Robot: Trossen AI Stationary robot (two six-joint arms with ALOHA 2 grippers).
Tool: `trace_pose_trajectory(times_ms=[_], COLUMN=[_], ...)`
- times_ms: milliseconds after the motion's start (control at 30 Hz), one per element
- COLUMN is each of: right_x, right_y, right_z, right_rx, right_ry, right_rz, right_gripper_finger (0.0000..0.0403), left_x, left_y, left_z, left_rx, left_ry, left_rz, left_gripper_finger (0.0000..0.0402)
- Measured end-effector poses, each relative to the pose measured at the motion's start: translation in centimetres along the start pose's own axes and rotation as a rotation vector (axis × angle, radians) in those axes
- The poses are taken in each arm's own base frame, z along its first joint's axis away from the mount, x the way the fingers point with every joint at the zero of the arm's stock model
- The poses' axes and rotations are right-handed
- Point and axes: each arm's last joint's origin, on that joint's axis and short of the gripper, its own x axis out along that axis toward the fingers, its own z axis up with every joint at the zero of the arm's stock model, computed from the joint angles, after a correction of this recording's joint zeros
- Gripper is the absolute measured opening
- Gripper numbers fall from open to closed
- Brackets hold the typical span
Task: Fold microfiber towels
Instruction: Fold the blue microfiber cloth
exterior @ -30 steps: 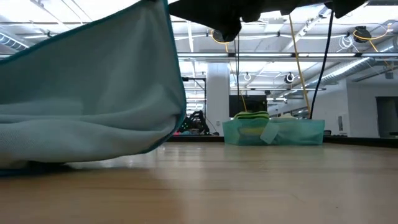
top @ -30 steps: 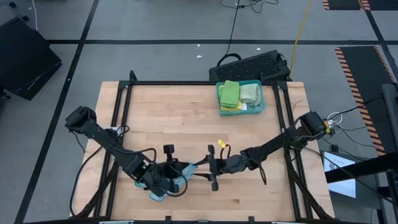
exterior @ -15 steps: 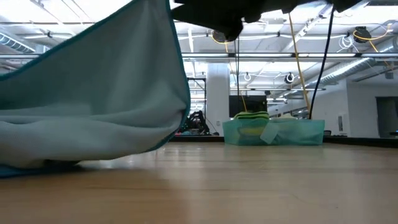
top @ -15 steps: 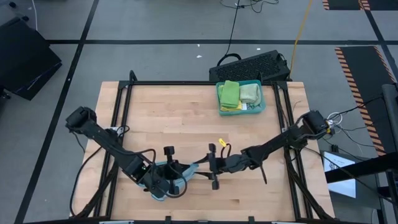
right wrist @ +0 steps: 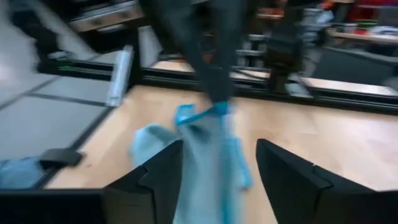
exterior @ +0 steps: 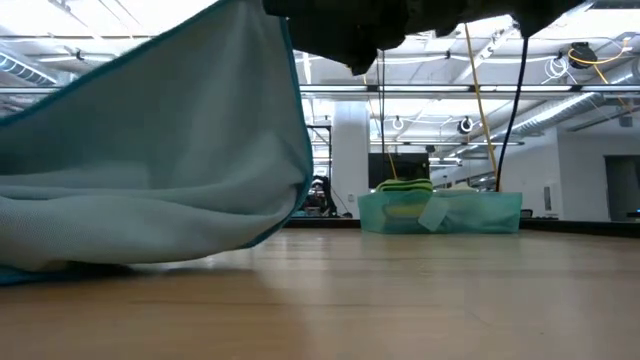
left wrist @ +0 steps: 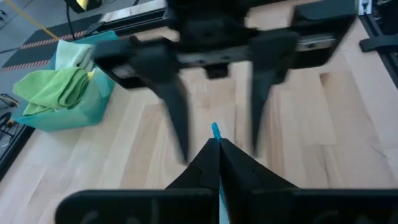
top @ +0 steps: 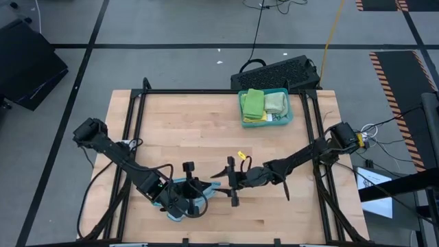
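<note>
A light blue microfiber towel (top: 180,208) lies near the table's front edge, left of centre. One corner of it is raised, and it fills the left of the low view (exterior: 150,160). My left gripper (top: 200,191) is shut on that raised corner. My right gripper (top: 218,180) faces it from the table's right. It is open, with one finger (left wrist: 177,118) on either side of the raised corner and apart from it. More towels, bright green and pale green, lie in the teal tray (top: 265,106) at the far right. My left gripper pinches the light blue towel's raised edge (left wrist: 216,132) between its two shut fingertips, and only a sliver of cloth shows past them. The fingers point roughly level toward the table's right. The towel slopes down from the hold, and its lower part (exterior: 100,250) lies on the table.
The teal tray (exterior: 440,212) stands at the table's far right, with a black case (top: 278,72) behind it on the floor. A black metal frame (top: 137,103) runs round the table's edges. Bare wood (top: 199,130) lies between the arms and the tray.
My right gripper has gone a little toward the table's left and far edge, closer to my left gripper. In the low view the towel's hanging edge has spread a little to the right. The part on the table has stayed put.
</note>
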Motion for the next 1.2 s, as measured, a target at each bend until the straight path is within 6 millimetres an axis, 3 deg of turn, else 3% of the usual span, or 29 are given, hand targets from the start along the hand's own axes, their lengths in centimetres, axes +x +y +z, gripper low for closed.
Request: trace_pose_trajectory(times_ms=[167, 367, 533, 733, 867, 1033, 1200], right_x=[0.4, 0.4, -0.3, -2.2, -3.6, -5.9, -7.6], right_y=[-0.4, -0.4, -0.9, -1.3, -1.4, -1.6, -1.9], right_z=[-0.2, -0.3, -0.3, 0.8, 1.0, 1.1, 1.1], right_rx=[0.012, -0.033, -0.067, -0.097, -0.114, -0.122, -0.105], right_ry=[-0.015, -0.003, 0.084, 0.195, 0.275, 0.287, 0.270], right_rz=[0.031, 0.028, -0.042, -0.094, -0.171, -0.228, -0.223], right_gripper_finger=[0.0139, 0.0014, 0.0012, 0.0003, 0.0002, 0.0001, 0.0001], left_x=[0.0, 0.0, 0.7, 2.0, 2.6, 2.3, 0.9], left_y=[0.0, 0.0, -0.8, -1.4, -1.6, -2.4, -3.8], left_z=[0.0, 0.1, -0.8, -2.4, -3.7, -5.8, -8.4], left_rx=[0.002, -0.004, -0.023, -0.035, -0.064, -0.087, -0.068], left_ry=[-0.002, -0.001, 0.046, 0.133, 0.209, 0.332, 0.430], left_rz=[0.001, -0.013, -0.027, 0.021, 0.059, 0.100, 0.165], left_gripper_finger=[0.0003, 0.0027, 0.0093, 0.0199, 0.0246, 0.0265, 0.0244])
